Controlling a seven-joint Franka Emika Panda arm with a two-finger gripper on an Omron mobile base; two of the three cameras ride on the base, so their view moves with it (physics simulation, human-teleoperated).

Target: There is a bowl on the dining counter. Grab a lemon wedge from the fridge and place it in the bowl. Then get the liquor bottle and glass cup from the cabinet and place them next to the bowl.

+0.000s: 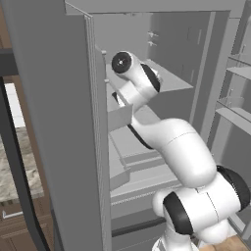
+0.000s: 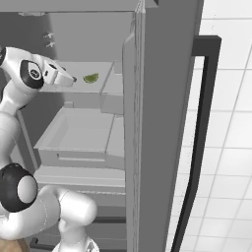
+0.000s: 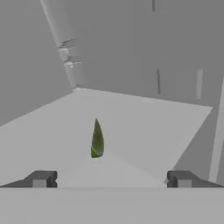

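No writing or label can be read anywhere on the fridge [image 2: 162, 123] or inside it. The lemon wedge [image 2: 91, 78] is a small yellowish-green sliver, darker green at its lower end in the hand view, where it stands as a narrow pointed shape. It lies on a pale grey upper shelf [image 2: 106, 69] inside the open fridge, alone, well clear of the shelf's walls. The pincer [image 2: 74, 79] sits just beside the wedge at shelf height, apart from it, its jaws spread wide with nothing between them. In the hand view the two dark fingertips [image 3: 41, 179] flank the wedge from near. In the left base view the arm's own wrist hides the pincer and the wedge. A drawer [image 2: 74, 135] below the shelf is partly cut off by the arm.
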